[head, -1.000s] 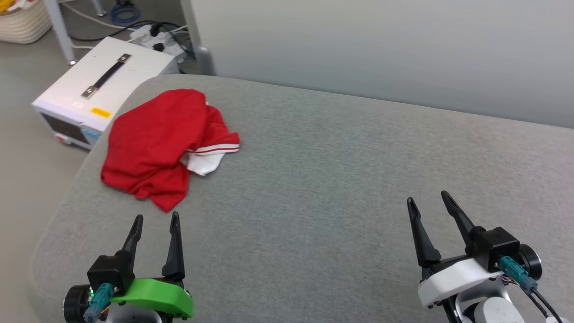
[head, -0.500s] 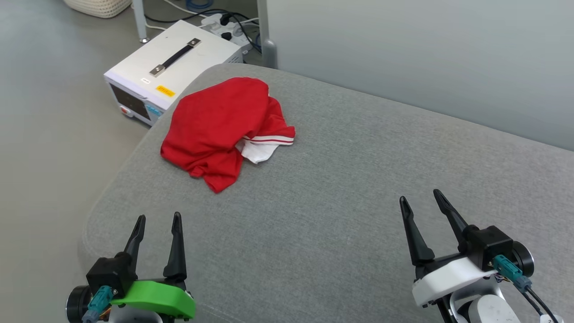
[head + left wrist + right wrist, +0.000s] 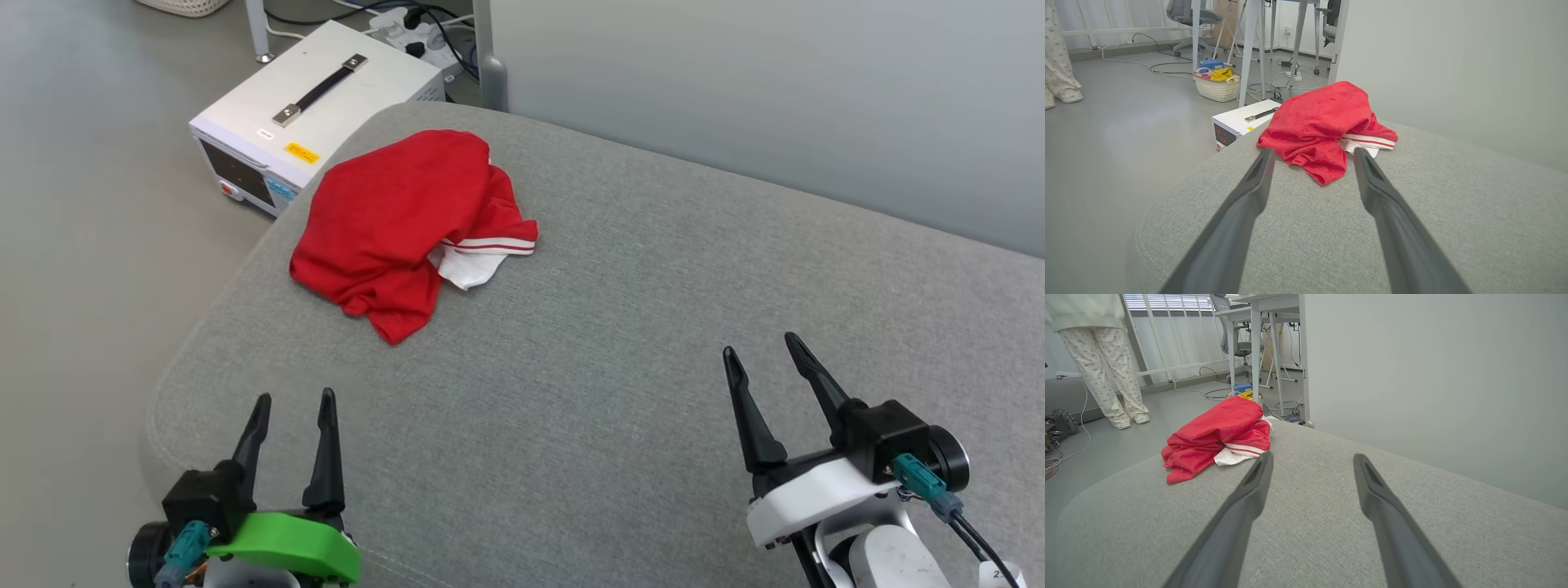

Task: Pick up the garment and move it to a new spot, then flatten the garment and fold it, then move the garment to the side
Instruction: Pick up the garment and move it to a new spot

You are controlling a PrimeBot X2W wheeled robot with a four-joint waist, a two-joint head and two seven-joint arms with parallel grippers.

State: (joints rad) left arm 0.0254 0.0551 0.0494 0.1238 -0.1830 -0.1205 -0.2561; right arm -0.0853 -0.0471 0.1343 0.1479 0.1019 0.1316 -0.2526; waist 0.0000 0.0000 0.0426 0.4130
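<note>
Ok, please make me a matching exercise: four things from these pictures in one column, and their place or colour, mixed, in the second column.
1. garment
2. left pincer
3. right pincer
4. white box

a. white base cover, open
b. on the floor
c. crumpled on the grey cushion
d. green base cover, open

Pairs: 1-c, 2-d, 3-a, 4-b

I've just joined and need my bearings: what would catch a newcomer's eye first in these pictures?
The crumpled red garment, a white striped sleeve poking out, lies near the far left corner of the grey cushioned surface. Nearer the camera, the left claw and right claw stand open and empty. A white box with a black handle sits on the floor beyond the garment.
</note>
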